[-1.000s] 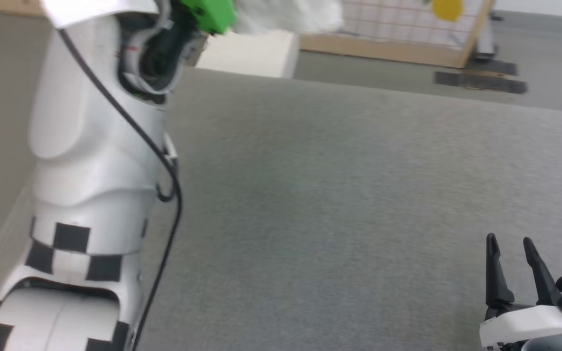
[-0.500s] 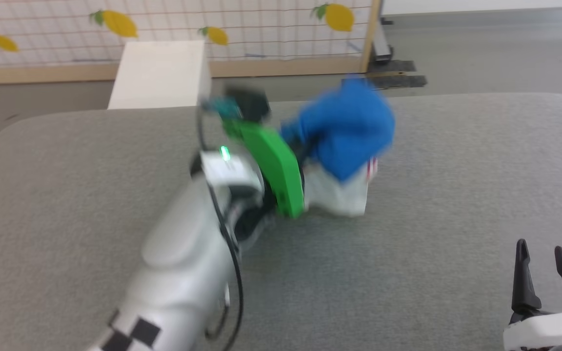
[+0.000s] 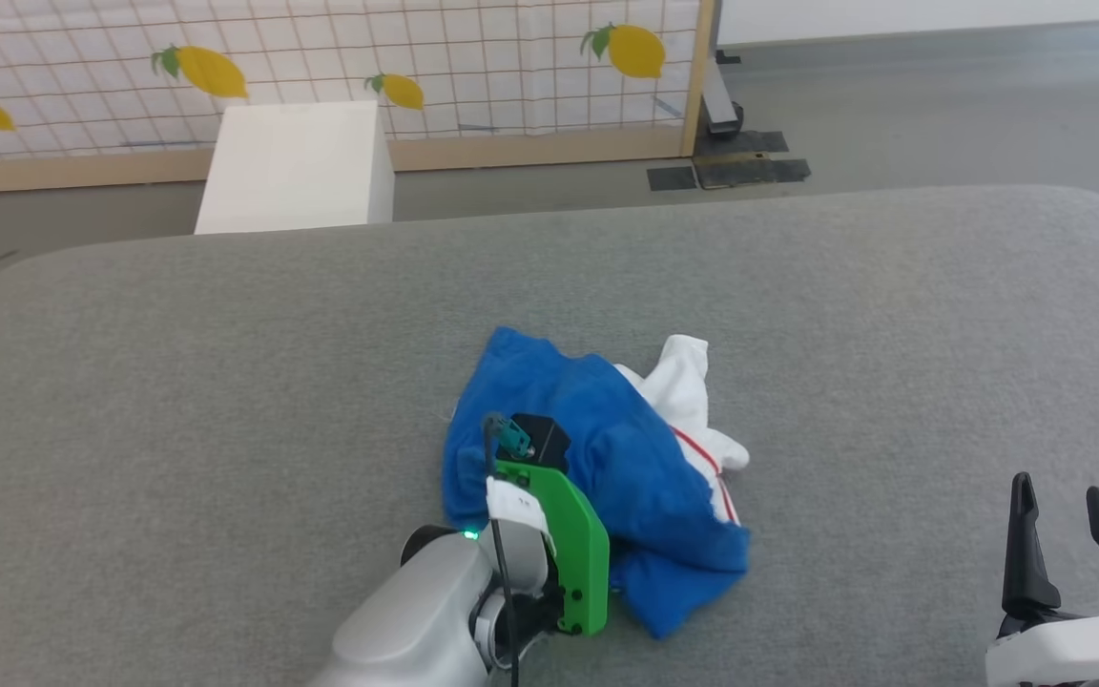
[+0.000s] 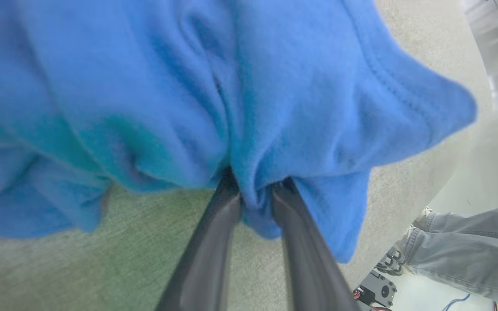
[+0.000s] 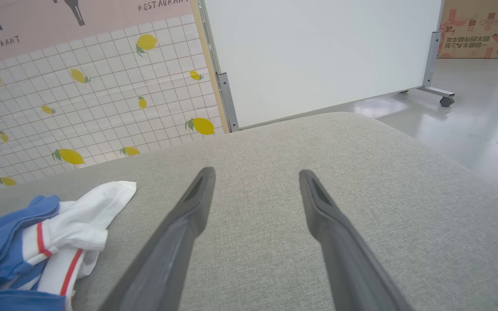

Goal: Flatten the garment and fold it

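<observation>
The shirt point(image 3: 607, 458) lies in a crumpled heap near the middle of the grey padded worktop point(image 3: 225, 382), towards its near edge. It is blue cloth bunched over itself, with a white, red-striped sleeve point(image 3: 693, 391) sticking out on the far right side. The left end effector point(image 4: 255, 183) is down on the heap's left side, its two fingers drawn close with a fold of blue cloth pinched between them. The right end effector point(image 3: 1057, 485) hovers at the near right, well apart from the shirt, with its fingers spread and nothing between them. The shirt looks soft, light and limp. It should drape and bunch rather than hold a shape, and a pinch in mid-cloth would probably lift only a tangle. Better holds seem to be the stitched hem corner point(image 4: 443, 108) and the sleeve or a shoulder, one for each arm, so the cloth can be drawn out flat. No writing can be read on the shirt as it lies. The pink poster point(image 5: 80, 17) behind the lemon-print screen point(image 5: 102, 108) reads "RESTAURANT", and the print on the cardboard box point(image 5: 478, 26) is too small to read.
</observation>
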### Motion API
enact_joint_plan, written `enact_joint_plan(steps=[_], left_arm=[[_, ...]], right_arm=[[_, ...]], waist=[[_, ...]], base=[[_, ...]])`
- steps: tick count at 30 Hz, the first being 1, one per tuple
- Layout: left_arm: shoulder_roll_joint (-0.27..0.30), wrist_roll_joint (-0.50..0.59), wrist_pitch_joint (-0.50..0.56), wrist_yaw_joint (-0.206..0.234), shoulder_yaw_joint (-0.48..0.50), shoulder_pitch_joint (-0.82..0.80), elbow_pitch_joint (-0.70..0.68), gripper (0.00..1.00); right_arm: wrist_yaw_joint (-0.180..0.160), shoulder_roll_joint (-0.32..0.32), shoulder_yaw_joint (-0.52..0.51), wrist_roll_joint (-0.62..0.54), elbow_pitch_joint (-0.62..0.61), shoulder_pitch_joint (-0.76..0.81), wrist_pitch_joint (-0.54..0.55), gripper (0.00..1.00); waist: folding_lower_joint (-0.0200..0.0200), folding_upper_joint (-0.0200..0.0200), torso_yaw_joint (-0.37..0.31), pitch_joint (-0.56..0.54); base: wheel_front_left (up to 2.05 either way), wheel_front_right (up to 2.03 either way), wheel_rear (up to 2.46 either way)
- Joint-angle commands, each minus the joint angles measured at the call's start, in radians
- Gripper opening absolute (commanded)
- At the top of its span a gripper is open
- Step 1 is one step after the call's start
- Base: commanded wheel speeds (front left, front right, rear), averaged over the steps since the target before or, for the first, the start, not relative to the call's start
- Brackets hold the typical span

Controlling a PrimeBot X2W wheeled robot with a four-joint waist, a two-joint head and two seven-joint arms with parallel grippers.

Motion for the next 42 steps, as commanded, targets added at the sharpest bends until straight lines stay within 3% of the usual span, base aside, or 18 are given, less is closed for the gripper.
enact_joint_plan(steps=[1, 8, 12, 19, 24, 29, 36, 42], left_arm=[[0.002, -0.024, 0.007, 0.011, 0.007, 0.0, -0.014, 1.0], [0.013, -0.133, 0.039, 0.038, 0.105, -0.056, -0.133, 1.0], [0.05, -0.171, -0.027, 0.055, 0.205, -0.069, -0.231, 1.0], [0.154, -0.057, -0.371, 0.061, 0.335, -0.013, -0.348, 1.0], [0.232, 0.093, -0.632, 0.101, 0.381, 0.078, -0.396, 1.0], [0.288, 0.241, -0.684, 0.156, 0.402, 0.189, -0.452, 1.0], [0.274, 0.345, -0.688, 0.194, 0.45, 0.337, -0.547, 1.0], [0.221, 0.391, -0.688, 0.187, 0.502, 0.406, -0.616, 1.0]], right_arm=[[-0.002, 0.0, 0.002, 0.005, -0.001, 0.012, -0.006, 1.0], [-0.002, 0.0, 0.0, 0.01, -0.003, 0.021, -0.006, 1.0], [-0.002, 0.0, 0.005, 0.017, -0.006, 0.016, -0.006, 1.0], [-0.002, 0.0, 0.014, 0.012, -0.003, -0.007, -0.006, 1.0], [-0.002, 0.0, 0.016, 0.006, 0.006, -0.026, -0.006, 1.0], [-0.002, 0.0, 0.028, -0.005, 0.013, -0.044, 0.016, 1.0], [-0.002, 0.0, 0.041, -0.033, 0.01, -0.11, 0.134, 1.0], [-0.002, 0.0, 0.077, -0.119, 0.029, -0.266, 0.402, 1.0]], waist=[[0.0001, 0.0, 0.017, -0.011], [0.0001, 0.0, 0.067, -0.041], [0.0001, 0.0, 0.083, -0.049], [0.0001, 0.0, 0.101, -0.046], [0.0001, 0.0, 0.113, -0.032], [0.0001, 0.0, 0.124, -0.016], [0.0001, 0.0, 0.149, 0.018], [0.0001, 0.0, 0.184, 0.071]], base=[[0.0, 0.0, 0.0], [0.0, 0.0, 0.0], [0.0, 0.0, 0.0], [0.0, 0.0, 0.0], [0.0, 0.0, 0.0], [0.0, 0.0, 0.0], [0.0, 0.0, 0.0], [0.0, 0.0, 0.0]])
